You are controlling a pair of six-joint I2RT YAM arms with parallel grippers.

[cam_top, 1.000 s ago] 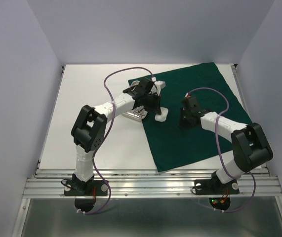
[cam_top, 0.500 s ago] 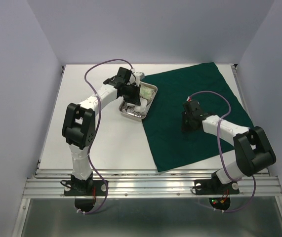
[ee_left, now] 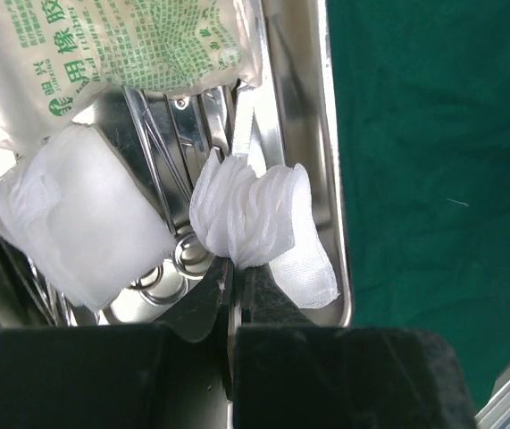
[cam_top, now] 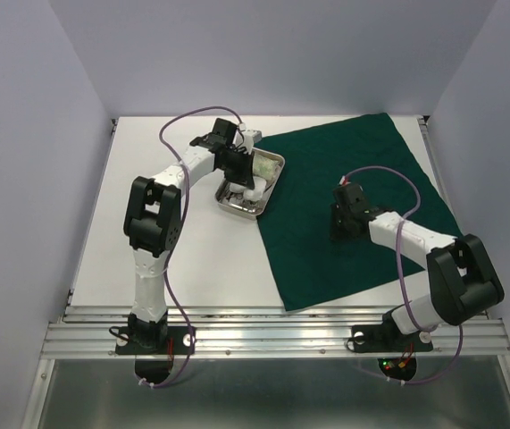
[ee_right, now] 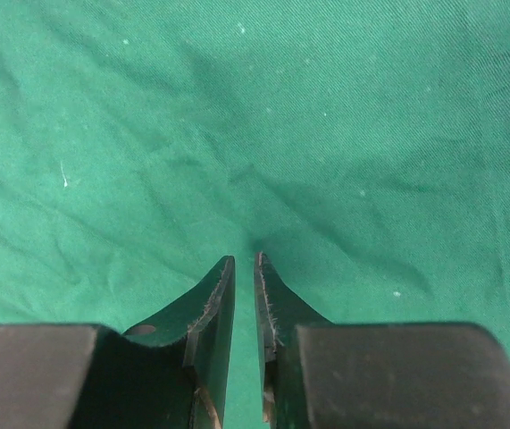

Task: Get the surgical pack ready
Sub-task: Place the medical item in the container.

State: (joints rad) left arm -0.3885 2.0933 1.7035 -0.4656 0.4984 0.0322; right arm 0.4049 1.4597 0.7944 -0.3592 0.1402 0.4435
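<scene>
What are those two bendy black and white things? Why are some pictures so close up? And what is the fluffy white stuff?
Those are two robot arms bolted to a table. The wide picture comes from a camera up above. The two close ones come from little cameras on each arm's wrist, so you see that arm's own fingers. On the table lies a green cloth with a shiny metal tray at its edge. In the tray are a packet, scissor-like forceps and a loose gauze pad. The fluffy stuff is a second gauze pad, pinched by the left gripper over the tray. The right gripper has its tips just above the cloth and holds nothing.
</scene>
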